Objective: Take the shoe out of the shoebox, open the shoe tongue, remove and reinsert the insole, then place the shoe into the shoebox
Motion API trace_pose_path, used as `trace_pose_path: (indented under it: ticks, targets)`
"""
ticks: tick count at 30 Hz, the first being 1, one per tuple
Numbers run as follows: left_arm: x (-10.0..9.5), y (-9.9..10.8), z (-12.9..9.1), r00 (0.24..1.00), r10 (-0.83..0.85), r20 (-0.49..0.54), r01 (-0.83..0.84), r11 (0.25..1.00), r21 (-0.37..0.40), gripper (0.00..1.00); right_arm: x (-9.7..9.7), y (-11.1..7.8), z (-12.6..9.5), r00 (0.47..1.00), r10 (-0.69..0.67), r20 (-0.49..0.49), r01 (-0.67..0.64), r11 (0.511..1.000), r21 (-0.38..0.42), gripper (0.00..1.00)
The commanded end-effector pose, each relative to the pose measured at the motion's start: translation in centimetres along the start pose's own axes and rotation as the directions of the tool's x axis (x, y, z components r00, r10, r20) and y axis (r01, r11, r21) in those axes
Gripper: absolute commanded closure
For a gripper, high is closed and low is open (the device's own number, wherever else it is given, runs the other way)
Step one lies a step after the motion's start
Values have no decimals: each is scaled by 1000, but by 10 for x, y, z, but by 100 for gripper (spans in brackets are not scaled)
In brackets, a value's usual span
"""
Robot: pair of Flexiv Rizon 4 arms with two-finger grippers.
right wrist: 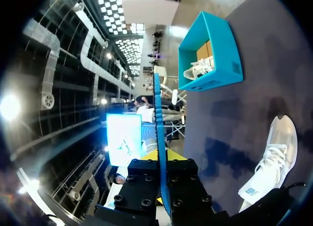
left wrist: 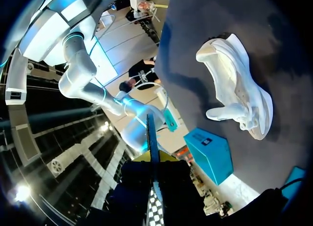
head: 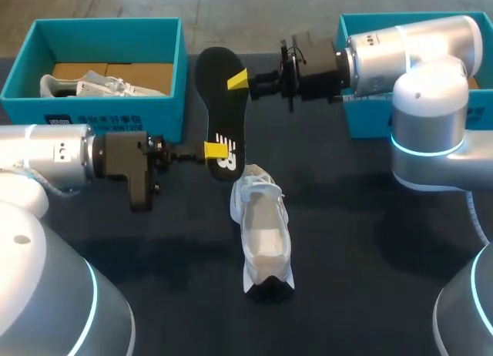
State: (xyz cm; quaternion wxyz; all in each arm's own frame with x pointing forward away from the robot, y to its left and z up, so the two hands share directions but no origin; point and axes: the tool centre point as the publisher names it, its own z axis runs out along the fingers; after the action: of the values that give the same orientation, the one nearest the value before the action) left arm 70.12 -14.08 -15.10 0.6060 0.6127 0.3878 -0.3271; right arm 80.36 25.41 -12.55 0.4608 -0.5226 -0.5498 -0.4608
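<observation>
A black insole [head: 219, 102] hangs in the air over the table, held at both ends. My left gripper [head: 216, 149] is shut on its near end, and my right gripper [head: 237, 80] is shut on one edge near its far end. Each wrist view shows the insole edge-on between that gripper's own fingers: insole [left wrist: 152, 138] in the left gripper [left wrist: 155, 160], insole [right wrist: 158, 133] in the right gripper [right wrist: 161, 157]. The white shoe [head: 262, 225] lies on the dark table just below the insole, also visible as shoe [left wrist: 239, 89] and shoe [right wrist: 274, 157].
A teal shoebox [head: 115, 109] at the back left, box [right wrist: 225, 50], holds another white shoe [head: 100, 85]. A second teal box [head: 368, 117], box [left wrist: 212, 155], stands at the back right behind my right arm.
</observation>
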Motion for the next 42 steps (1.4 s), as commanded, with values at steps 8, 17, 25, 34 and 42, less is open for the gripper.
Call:
trace_pose_path:
  ticks: [8,17,25,34,42]
  targets:
    - [0,2,0,1000,-8,0,8,1000,-1,0,-1,1,0,1000,-2,-1,2,1000,0,100]
    - [-3,12,-18,999,-11,-31,11,1000,-9,0,-12,-2,-4,1000,5,-7,-6,1000,-9,100]
    - [0,17,-43,995,-37,-96,38,999,9,0,-23,-8,-7,1000,14,-12,-14,1000,-23,100]
    - [2,33,-68,967,-95,-236,115,991,72,0,-38,-11,-3,1000,8,-17,-8,999,-31,100]
    - [-1,49,-85,910,-132,-392,210,964,162,0,-50,-11,2,1000,16,2,-16,998,-58,100]
